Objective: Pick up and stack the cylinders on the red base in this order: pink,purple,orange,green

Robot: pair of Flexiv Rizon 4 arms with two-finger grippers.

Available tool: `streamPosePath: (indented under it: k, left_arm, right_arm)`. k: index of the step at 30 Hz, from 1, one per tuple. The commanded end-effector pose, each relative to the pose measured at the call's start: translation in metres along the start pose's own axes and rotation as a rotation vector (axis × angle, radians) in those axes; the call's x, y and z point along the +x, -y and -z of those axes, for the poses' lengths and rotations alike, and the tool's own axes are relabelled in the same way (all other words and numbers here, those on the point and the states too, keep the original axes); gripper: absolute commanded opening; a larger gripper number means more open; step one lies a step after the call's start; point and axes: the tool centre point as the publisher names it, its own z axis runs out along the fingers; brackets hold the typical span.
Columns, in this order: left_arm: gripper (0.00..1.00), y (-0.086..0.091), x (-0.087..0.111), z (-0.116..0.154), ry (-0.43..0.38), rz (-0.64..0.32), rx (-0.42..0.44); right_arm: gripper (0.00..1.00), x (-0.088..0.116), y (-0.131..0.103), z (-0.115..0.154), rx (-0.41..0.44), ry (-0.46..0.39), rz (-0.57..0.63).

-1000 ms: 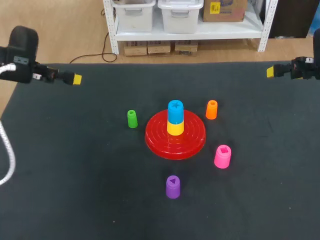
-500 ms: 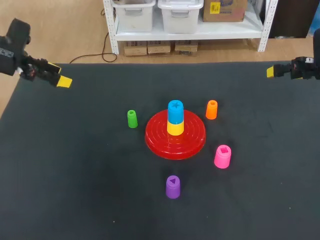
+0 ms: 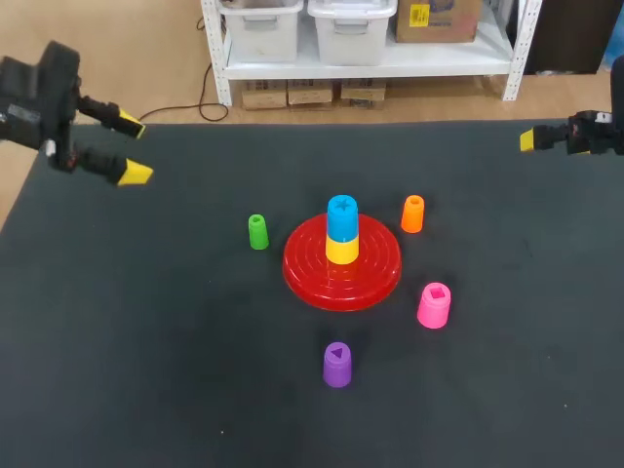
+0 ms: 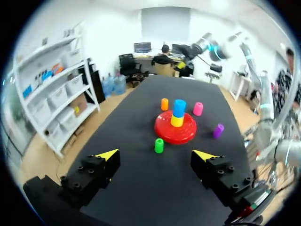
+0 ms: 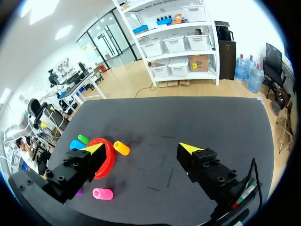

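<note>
The red base point(image 3: 375, 278) sits mid-table and carries a yellow cylinder point(image 3: 341, 251) with a blue one point(image 3: 342, 216) on top. Around it stand the green cylinder point(image 3: 257, 232) to the left, orange point(image 3: 412, 214) at the back right, pink point(image 3: 434, 305) at the front right and purple point(image 3: 336, 365) in front. My left gripper point(image 3: 135, 148) hangs open over the far left corner. It looks along the table at the base point(image 4: 165, 133) and the green cylinder point(image 4: 159, 145). My right gripper point(image 3: 527, 139) is open at the far right edge, well away from the orange point(image 5: 121, 148) and pink point(image 5: 102, 193) cylinders.
The black table point(image 3: 146, 341) holds only the base and the cylinders. Wide bare stretches lie on both sides of them and along the front edge.
My left gripper has turned at the far left corner, so both its yellow tips now show spread apart. The right arm and all cylinders have stayed put.
</note>
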Motion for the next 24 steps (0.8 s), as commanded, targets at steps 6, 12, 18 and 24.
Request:
streamPosePath:
  k: [6,12,18,24]
  left_arm:
    - [1.00,0.027,-0.002,-0.022,-0.034,-0.111,0.133]
    - [1.00,0.026,-0.001,-0.023,-0.016,-0.080,0.067]
    - [1.00,0.028,-0.004,-0.025,-0.006,-0.086,0.060]
    - [1.00,0.033,-0.003,-0.030,-0.005,-0.080,0.101]
  right_arm:
    - [1.00,0.000,0.000,0.000,0.001,0.000,-0.001]
    - [1.00,0.000,0.000,0.000,0.001,0.000,-0.001]
    - [1.00,0.000,0.000,0.000,0.001,0.000,-0.001]
    - [1.00,0.000,0.000,0.000,0.001,0.000,-0.001]
